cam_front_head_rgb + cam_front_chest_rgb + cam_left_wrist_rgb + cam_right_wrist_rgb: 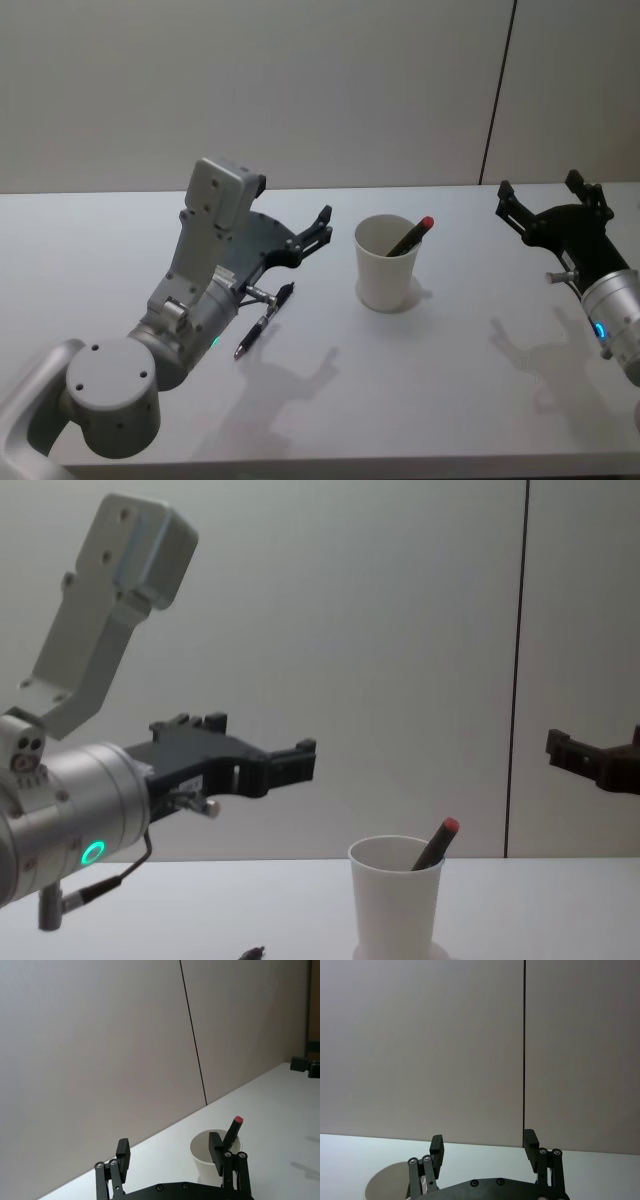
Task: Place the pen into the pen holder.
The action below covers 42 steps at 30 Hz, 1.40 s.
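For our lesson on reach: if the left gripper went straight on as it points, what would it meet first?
Probably the wall: the open left gripper sits higher than the cup and the pen in it, though depth is unclear.

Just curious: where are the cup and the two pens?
Pen holder (pixel 385 280): head view, front wall.
Red-tipped pen (pixel 410 237): head view, barrel.
Pen on the table (pixel 264 322): head view, mid-barrel.

The head view looks down over the bench (pixel 450 390); the chest view looks low across it. Wrist views face the wall (pixel 100 1060) past the left end effector (pixel 169 1146) and right end effector (pixel 483 1141). All share the pen holder (pixel 385 275).
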Each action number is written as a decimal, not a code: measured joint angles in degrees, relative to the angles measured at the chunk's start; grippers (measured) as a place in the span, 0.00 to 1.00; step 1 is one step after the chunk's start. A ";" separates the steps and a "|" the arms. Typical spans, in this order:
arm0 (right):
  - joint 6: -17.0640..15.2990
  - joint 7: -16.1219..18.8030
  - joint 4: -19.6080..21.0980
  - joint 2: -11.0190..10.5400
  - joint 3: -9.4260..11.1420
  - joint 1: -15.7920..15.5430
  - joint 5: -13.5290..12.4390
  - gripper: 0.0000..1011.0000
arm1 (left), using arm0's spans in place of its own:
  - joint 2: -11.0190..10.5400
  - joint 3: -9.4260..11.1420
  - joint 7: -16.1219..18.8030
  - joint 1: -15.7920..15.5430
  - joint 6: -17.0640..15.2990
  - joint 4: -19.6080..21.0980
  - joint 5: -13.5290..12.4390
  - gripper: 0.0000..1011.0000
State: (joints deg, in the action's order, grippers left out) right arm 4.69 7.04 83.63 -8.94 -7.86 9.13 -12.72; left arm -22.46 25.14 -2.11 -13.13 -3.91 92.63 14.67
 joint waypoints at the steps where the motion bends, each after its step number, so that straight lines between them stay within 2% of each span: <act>1: -0.03 -0.02 0.07 -0.03 0.02 -0.05 -0.01 0.99 | -0.06 -0.09 -0.13 0.03 -0.37 -0.09 0.40 0.99; 10: -0.23 -0.10 0.35 -0.14 0.06 -0.30 -0.04 0.99 | -0.60 -1.05 -2.14 0.22 -4.11 -1.35 4.64 0.99; 19: -0.34 -0.15 0.48 -0.19 0.12 -0.42 -0.04 0.99 | -1.04 -1.95 -5.75 -0.11 -7.96 -3.99 8.22 0.99; 28: -0.39 -0.18 0.56 -0.23 0.13 -0.47 -0.03 0.99 | -1.15 -2.58 -9.34 -1.04 -10.63 -7.34 10.06 0.99; 42: -0.42 -0.18 0.59 -0.24 0.13 -0.52 -0.03 0.99 | -0.88 -3.20 -13.42 -2.91 -14.27 -12.61 10.66 0.99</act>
State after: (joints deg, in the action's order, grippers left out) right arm 4.26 6.86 84.23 -9.18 -7.73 8.60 -12.75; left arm -23.35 21.94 -15.52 -16.04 -18.18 80.01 25.33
